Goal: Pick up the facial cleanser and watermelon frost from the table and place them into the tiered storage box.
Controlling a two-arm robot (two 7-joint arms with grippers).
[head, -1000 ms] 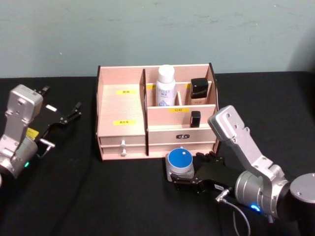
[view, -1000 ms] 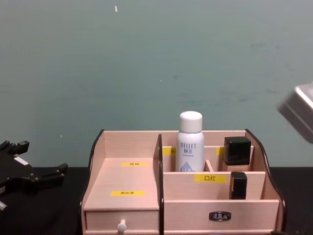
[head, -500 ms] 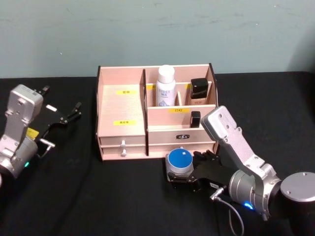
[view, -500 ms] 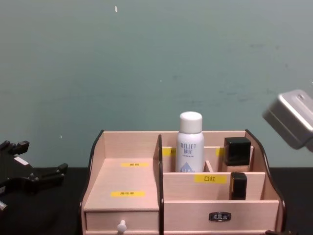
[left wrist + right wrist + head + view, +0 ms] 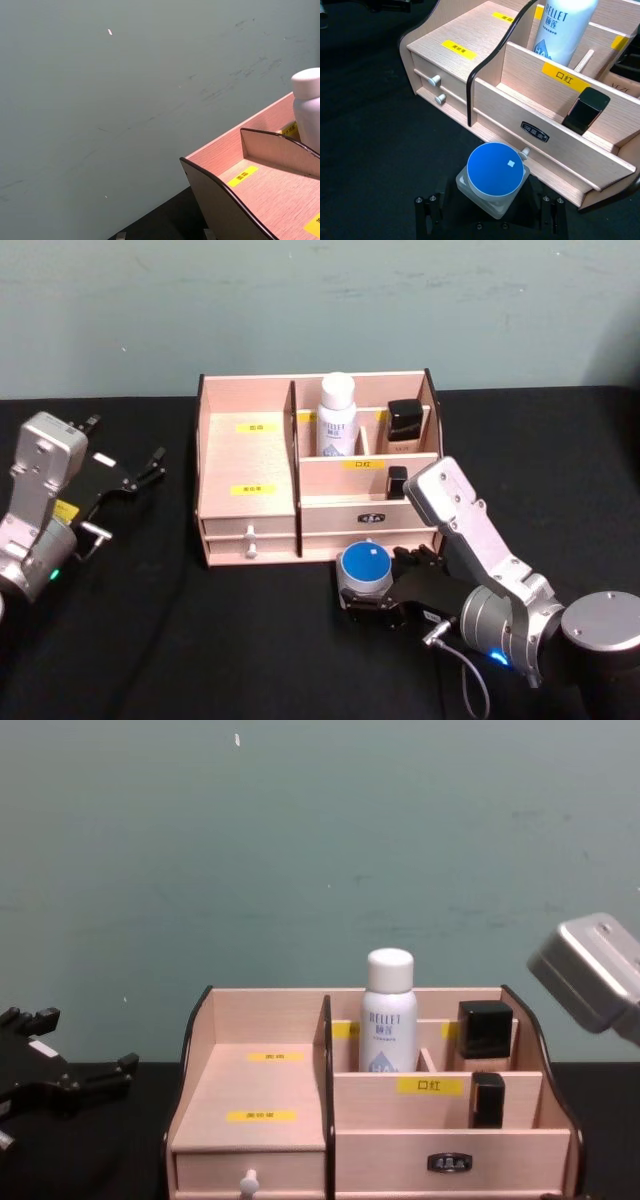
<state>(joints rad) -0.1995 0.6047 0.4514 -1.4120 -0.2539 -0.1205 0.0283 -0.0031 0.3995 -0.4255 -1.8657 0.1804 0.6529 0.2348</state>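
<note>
1. The right gripper (image 5: 385,583) lies low over the black surface (image 5: 200,640), at 6 o'clock from the tiered storage box (image 5: 247,455). Its arm reaches in from 4 o'clock.
2. The gripper is spread wide, with one finger on each side of the blue-lidded jar (image 5: 365,565). The right wrist view does not show whether the pads touch the jar's walls.
3. The jar is a small clear square pot with a round blue lid. It stands upright on the surface, just in front of the box's right drawer and close to that drawer's small knob (image 5: 524,151).
4. The box sits at the middle of the surface with its back to the teal wall (image 5: 320,300). Its stepped left tier is bare and carries two yellow labels.
5. A white bottle (image 5: 337,420) stands upright in a rear compartment, at 12 o'clock from the jar.
6. A black-capped bottle (image 5: 405,425) stands in the rear compartment at 3 o'clock from the white bottle. A small black case (image 5: 397,482) stands in the tier in front of it.
7. The left gripper (image 5: 150,467) hangs parked at 9 o'clock from the box, well apart from it. Its fingers are spread wide and hold nothing.
</note>
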